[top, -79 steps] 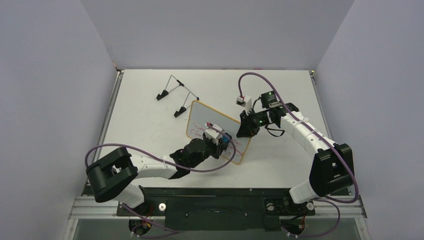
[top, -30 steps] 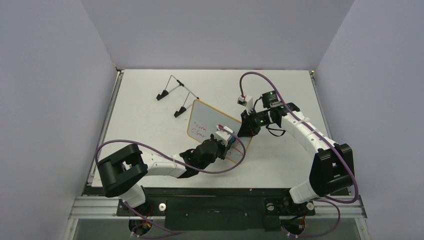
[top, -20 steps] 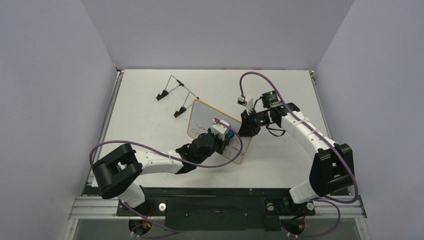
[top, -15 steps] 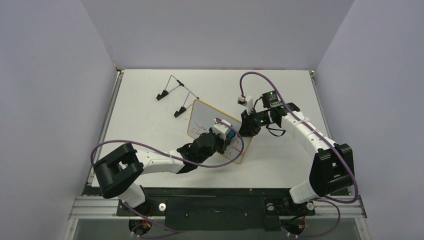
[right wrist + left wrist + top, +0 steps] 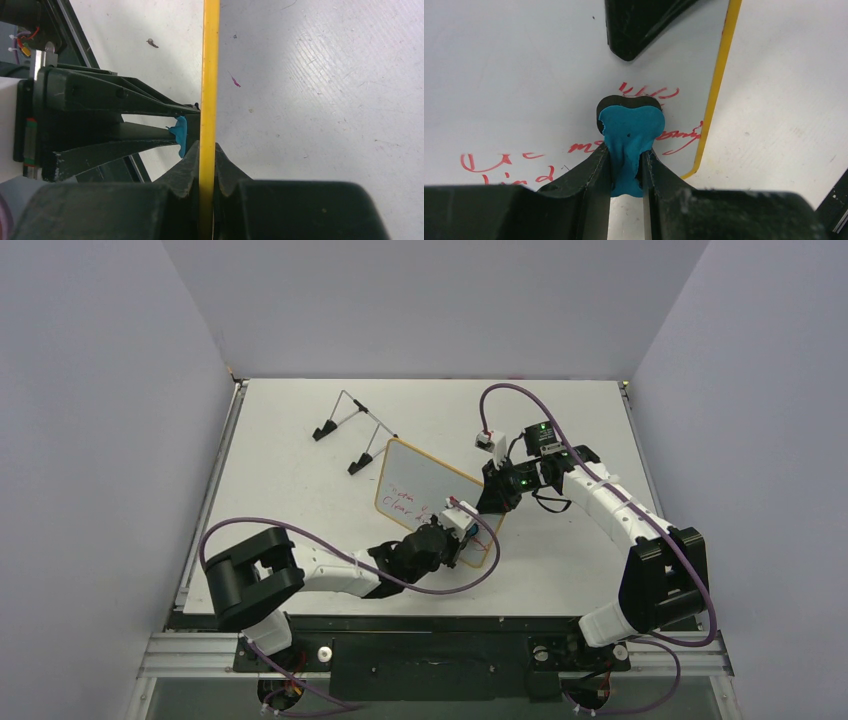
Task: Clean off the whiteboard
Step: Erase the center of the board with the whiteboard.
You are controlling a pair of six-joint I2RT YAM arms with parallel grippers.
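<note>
The whiteboard (image 5: 405, 480), white with a yellow-orange rim and red handwriting, stands tilted on the table's middle. My right gripper (image 5: 493, 502) is shut on its right edge; the right wrist view shows the rim (image 5: 210, 75) edge-on between the jaws. My left gripper (image 5: 462, 532) is shut on a blue eraser (image 5: 630, 134), which presses on the board's lower right face among red writing (image 5: 649, 92). The eraser also shows in the right wrist view (image 5: 180, 135). Red writing remains on the left part (image 5: 400, 502).
A thin wire stand with black feet (image 5: 352, 428) sits at the back left of the table. Purple cables loop off both arms. The right gripper's finger (image 5: 634, 25) hangs over the board's top in the left wrist view.
My left gripper with the eraser has moved back and forth across the board and now sits lower and further right. The right gripper still holds the board's edge.
</note>
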